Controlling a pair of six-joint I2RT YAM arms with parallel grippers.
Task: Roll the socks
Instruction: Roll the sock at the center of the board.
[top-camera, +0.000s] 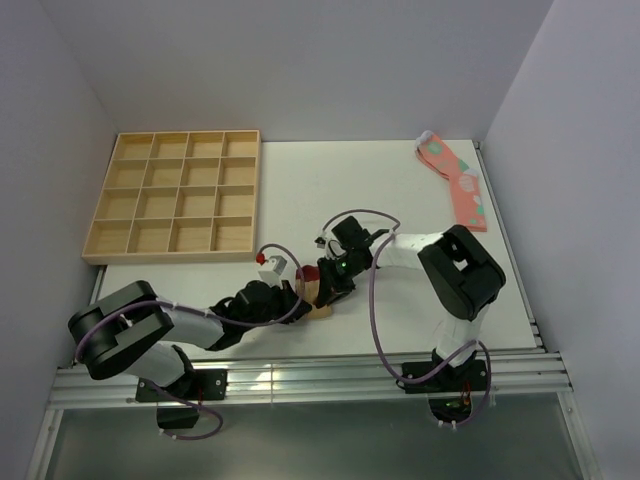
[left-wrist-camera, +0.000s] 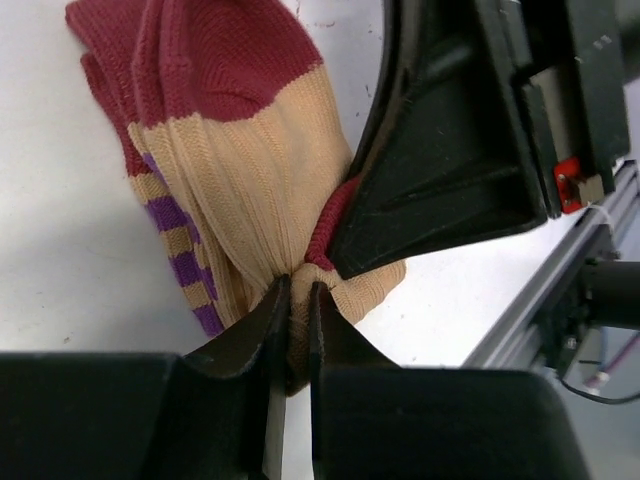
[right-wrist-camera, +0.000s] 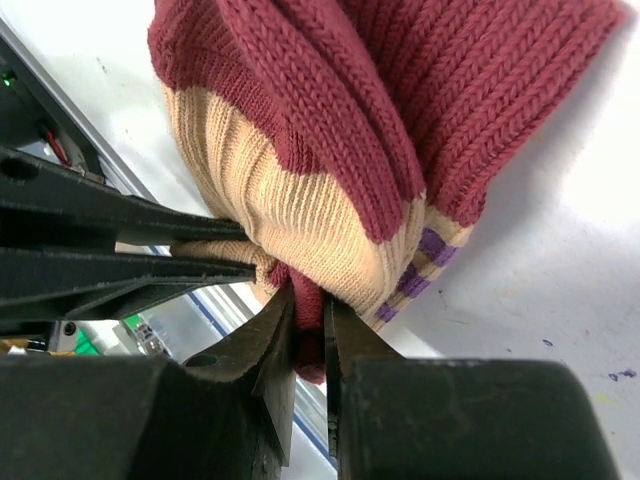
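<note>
Left gripper: jaws pressed almost together, pinching a thin fold of tan ribbed knit at the near edge of the socks.
Right gripper: jaws likewise nearly closed, nipping a dark red fold on the underside of the same bundle.
Grippers to each other: their tips meet at one spot on the bundle, just beside each other. Whether the fingers touch cannot be told from these views.
Shape of the socks: bunched into a thick wad. The dark red toe or heel lies folded over the tan body, and the purple-striped cuff shows at the lower side.
Place of the socks: on the white table near its front edge, between the two arms and close to the metal rail.
Step in hand: probably the rolling itself, with one arm anchoring the fabric while the other turns it. How many turns are already in the wad is hidden by the folds.
Next move calls for: one pinch to stay firm while the other carries its fold over the wad. The cuff then has to be drawn round to lock the roll.
Risk: with the tips so close, the fingers may foul each other or the thin fold may slip out.
Farther out: a wooden tray of compartments at far left, and pink socks at far right, both well apart from the work.
</note>
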